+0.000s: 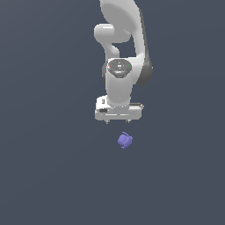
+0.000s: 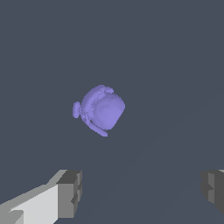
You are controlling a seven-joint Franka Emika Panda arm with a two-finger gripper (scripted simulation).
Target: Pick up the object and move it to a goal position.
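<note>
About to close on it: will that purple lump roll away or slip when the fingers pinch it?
The purple lump is roundish, so a nudge from one side would probably roll it. Its small protrusions may give the fingers uneven contact, so it could twist in the pinch. It looks tiny beside the gripper, so likely light; stiffness can't be judged.

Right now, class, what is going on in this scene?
A white Franka arm, rendered in a simulator, hangs with its gripper pointing down above a small purple lumpy object. In the wrist view the fingers are spread wide with nothing between them, and the object lies apart from them, untouched. Nothing has been picked up yet; no goal marker is visible.
</note>
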